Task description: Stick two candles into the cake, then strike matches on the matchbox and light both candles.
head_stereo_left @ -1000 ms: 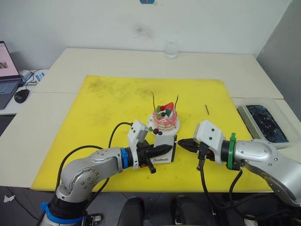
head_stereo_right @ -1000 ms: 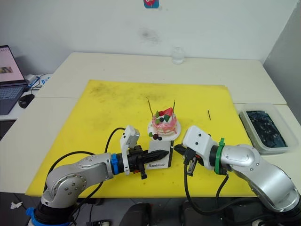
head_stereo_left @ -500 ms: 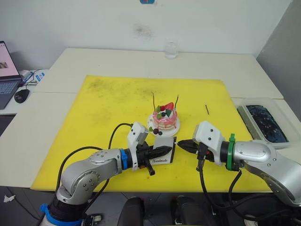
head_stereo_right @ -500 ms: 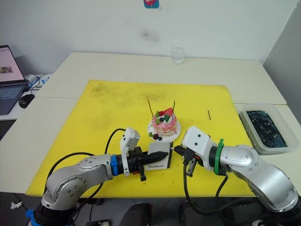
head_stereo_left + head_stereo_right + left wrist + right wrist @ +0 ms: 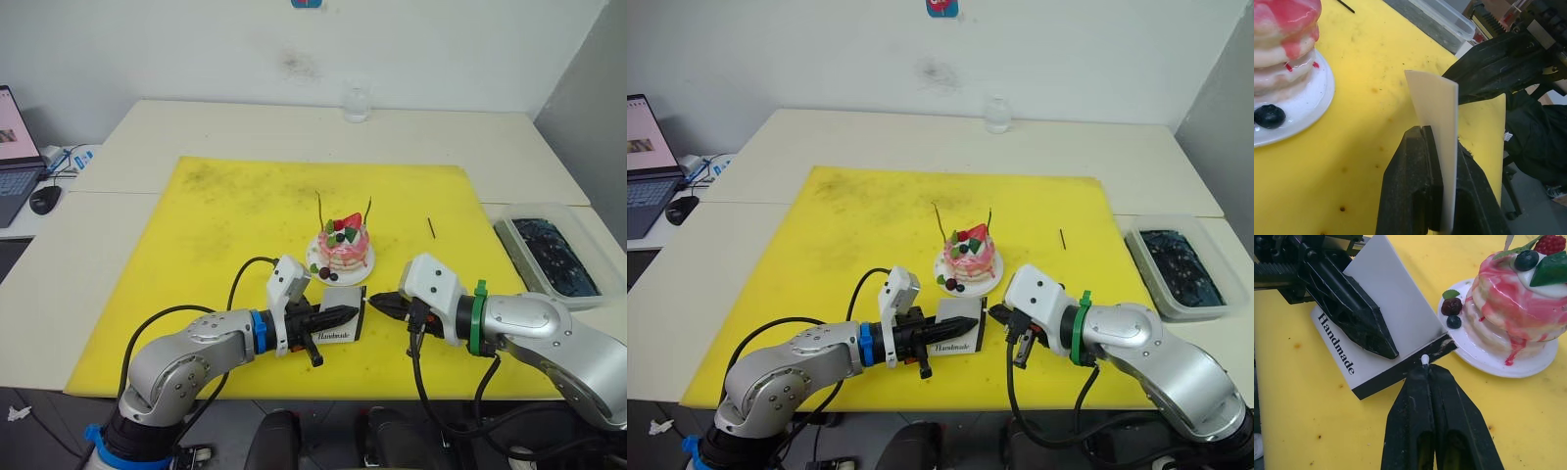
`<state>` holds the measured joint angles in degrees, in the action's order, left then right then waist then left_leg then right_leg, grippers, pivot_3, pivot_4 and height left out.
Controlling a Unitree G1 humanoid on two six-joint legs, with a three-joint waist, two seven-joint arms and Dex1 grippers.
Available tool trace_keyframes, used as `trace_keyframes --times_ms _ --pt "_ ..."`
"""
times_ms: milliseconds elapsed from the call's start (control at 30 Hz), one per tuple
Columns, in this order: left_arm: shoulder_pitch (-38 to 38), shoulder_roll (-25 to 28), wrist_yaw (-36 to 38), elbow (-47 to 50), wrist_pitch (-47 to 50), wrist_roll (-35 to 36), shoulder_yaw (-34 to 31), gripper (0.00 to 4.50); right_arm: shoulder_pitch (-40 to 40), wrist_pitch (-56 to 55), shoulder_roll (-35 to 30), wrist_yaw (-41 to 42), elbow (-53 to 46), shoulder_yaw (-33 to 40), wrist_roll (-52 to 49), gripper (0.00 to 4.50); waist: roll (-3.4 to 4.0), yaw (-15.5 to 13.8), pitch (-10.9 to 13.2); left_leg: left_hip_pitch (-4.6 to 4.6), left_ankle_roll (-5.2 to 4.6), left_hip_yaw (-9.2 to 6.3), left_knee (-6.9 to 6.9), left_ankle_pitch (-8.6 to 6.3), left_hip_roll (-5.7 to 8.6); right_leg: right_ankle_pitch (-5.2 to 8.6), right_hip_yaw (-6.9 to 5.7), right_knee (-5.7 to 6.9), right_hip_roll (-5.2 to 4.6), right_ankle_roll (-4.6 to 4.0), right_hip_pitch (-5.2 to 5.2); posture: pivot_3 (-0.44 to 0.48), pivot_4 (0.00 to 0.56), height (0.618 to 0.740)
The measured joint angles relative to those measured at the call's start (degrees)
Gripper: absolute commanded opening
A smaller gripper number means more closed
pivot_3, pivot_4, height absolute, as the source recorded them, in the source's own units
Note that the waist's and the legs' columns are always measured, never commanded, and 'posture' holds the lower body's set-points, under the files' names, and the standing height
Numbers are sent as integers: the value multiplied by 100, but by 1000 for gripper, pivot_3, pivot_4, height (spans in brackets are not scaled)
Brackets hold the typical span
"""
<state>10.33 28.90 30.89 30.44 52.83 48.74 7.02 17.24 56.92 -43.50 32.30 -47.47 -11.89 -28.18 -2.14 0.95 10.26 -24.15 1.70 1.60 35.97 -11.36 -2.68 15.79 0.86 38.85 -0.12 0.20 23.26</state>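
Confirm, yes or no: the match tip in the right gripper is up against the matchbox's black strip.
Yes: in the right wrist view the match's white tip, pinched in the right gripper, meets the black strip of the matchbox held by the left gripper.

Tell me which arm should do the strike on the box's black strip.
Right. Its gripper pinches a white-tipped match against the black strip, while the left gripper steadies the flat white matchbox.

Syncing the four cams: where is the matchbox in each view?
Left eye: matchbox low centre, just in front of the cake.
Right eye: low centre, between the left pincer and the right pincer.
Left wrist: seen edge-on, clamped upright in the pincer.
Right wrist: upper left, "Handmade" face and black strip showing.
Shared landmark: the cake.
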Motion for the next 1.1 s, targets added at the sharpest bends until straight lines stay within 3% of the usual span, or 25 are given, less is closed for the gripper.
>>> trace_keyframes --times_ms 167,233,333,400,667,867,1100 --pt "37 21 15 -1 16 1 -79 0 40 159 523 -292 108 127 -25 24 -1 5 0 1 0 -1 1 0 -2 0 0 5 1 0 0 0 150 740" --pt "18 51 133 23 81 77 -11 0 259 236 736 -553 211 688 -35 24 2 5 1 1 0 4 3 0 6 -2 3 8 6 3 1 0 150 740" --pt "-153 206 303 124 174 190 3 0 330 430 372 -643 256 1865 -45 24 -5 -28 -3 -1 0 3 3 0 7 -2 0 -4 6 5 -4 0 150 740" --pt "-202 289 320 118 185 193 -98 0 106 583 276 -631 225 2232 -135 24 -5 -55 -3 -2 -1 2 0 0 2 1 0 -5 5 1 -3 0 150 740" --pt "-195 230 300 118 199 284 -179 0 -160 922 515 -647 -281 2191 -717 24 -1 -36 -2 5 0 -5 1 0 -3 1 -2 10 6 1 0 0 150 740" --pt "-35 21 95 42 335 347 -193 0 -461 897 -105 -18 -595 2131 -1304 24 -2 -60 -2 -1 -1 6 4 0 7 -1 4 -1 6 5 -3 0 150 740" --pt "179 -162 -55 -88 615 711 -278 0 -356 664 -282 23 -724 1304 -1256 24 -3 -50 -3 4 -1 -2 4 0 1 -1 0 6 7 5 -2 0 150 740"
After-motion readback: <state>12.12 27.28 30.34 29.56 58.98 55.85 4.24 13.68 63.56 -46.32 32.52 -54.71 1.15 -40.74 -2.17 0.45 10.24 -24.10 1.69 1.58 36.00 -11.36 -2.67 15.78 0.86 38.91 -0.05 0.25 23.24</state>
